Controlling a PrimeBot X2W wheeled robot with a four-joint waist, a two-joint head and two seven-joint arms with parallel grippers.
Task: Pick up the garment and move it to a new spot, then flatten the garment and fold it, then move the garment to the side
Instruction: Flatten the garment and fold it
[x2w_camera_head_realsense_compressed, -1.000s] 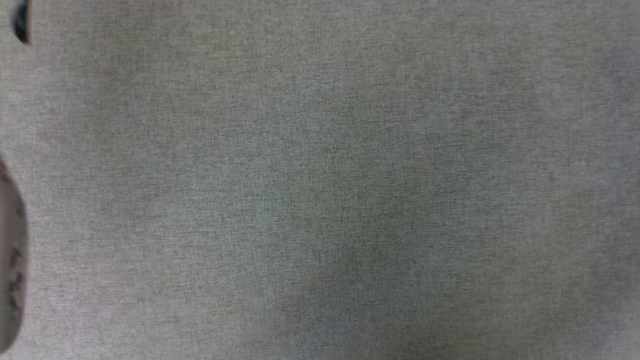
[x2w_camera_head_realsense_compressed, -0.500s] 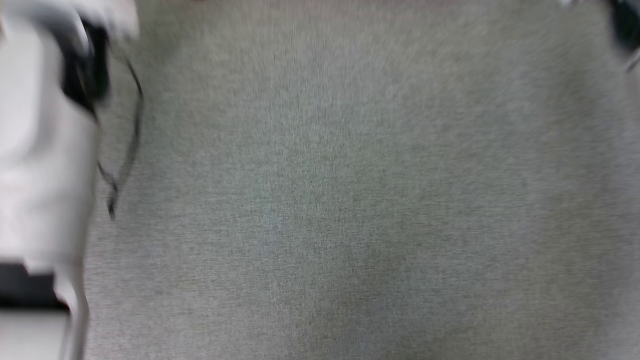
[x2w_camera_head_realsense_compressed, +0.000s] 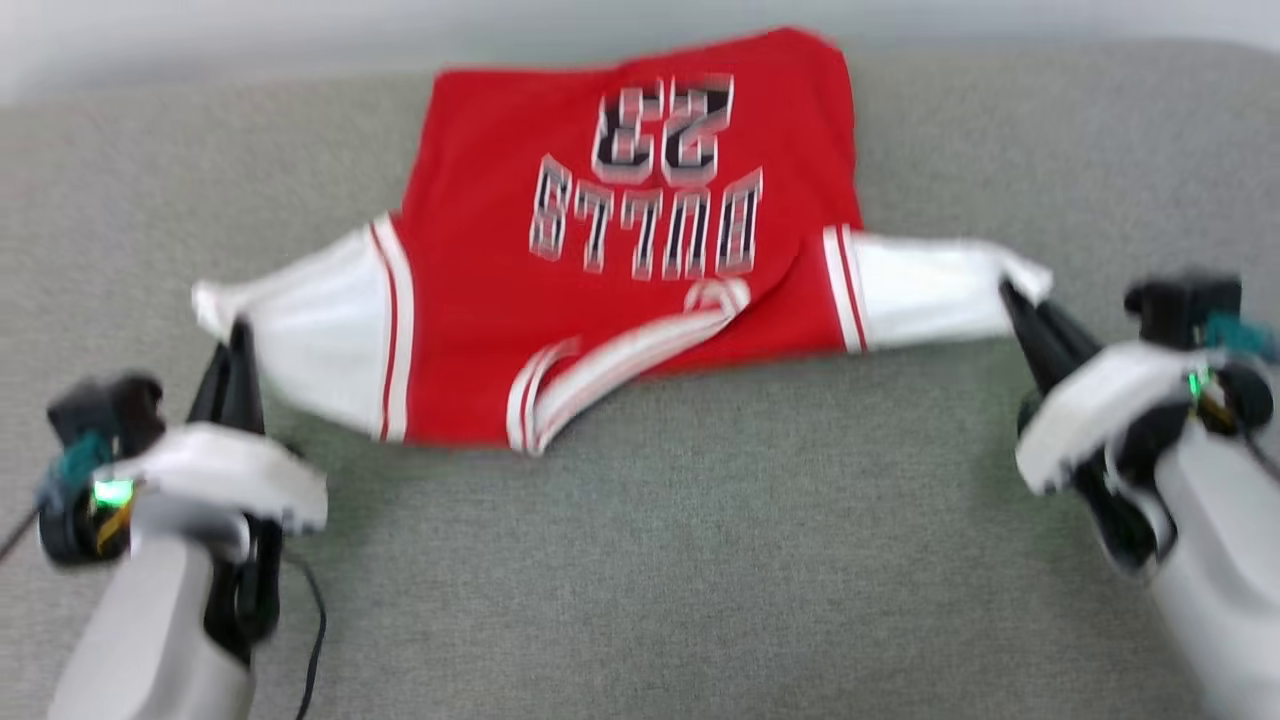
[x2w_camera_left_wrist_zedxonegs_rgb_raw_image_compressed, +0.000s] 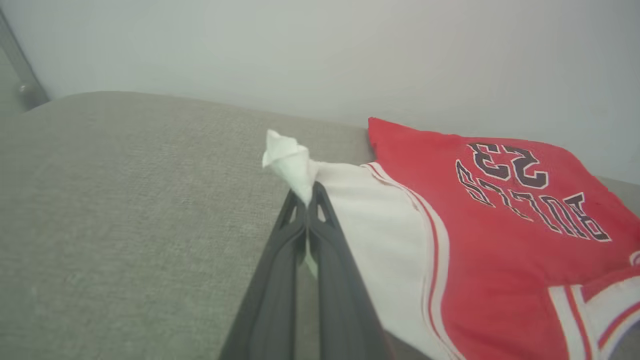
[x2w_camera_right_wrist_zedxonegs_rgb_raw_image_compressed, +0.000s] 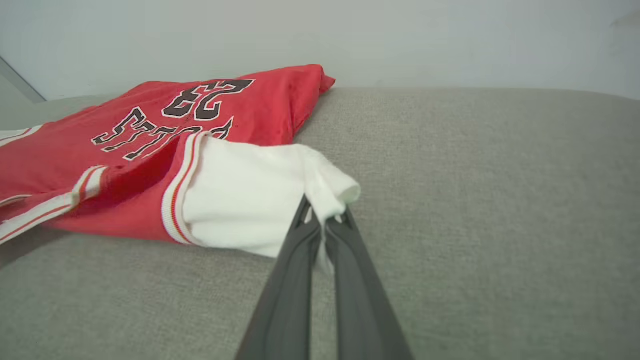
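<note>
The garment (x2w_camera_head_realsense_compressed: 630, 250), a red jersey with white short sleeves and dark lettering, lies face up on the grey cushion (x2w_camera_head_realsense_compressed: 700, 560), its collar toward me. My left gripper (x2w_camera_head_realsense_compressed: 237, 335) is shut on the tip of the left white sleeve (x2w_camera_left_wrist_zedxonegs_rgb_raw_image_compressed: 292, 160). My right gripper (x2w_camera_head_realsense_compressed: 1012, 292) is shut on the tip of the right white sleeve (x2w_camera_right_wrist_zedxonegs_rgb_raw_image_compressed: 330, 192). Both sleeves are pulled outward, and the near edge of the garment (x2w_camera_right_wrist_zedxonegs_rgb_raw_image_compressed: 150, 150) hangs slightly lifted off the cushion. The left gripper (x2w_camera_left_wrist_zedxonegs_rgb_raw_image_compressed: 307, 197) and right gripper (x2w_camera_right_wrist_zedxonegs_rgb_raw_image_compressed: 325, 220) each pinch bunched white cloth.
A pale wall (x2w_camera_head_realsense_compressed: 200, 40) runs right behind the cushion's far edge, close to the garment's hem. Grey cushion surface extends in front of the garment and to both sides. A thin black cable (x2w_camera_head_realsense_compressed: 315, 620) hangs by my left arm.
The head camera has swung up from bare grey cushion, so the garment and both grippers have come into its picture. No motion of the garment itself can be told.
</note>
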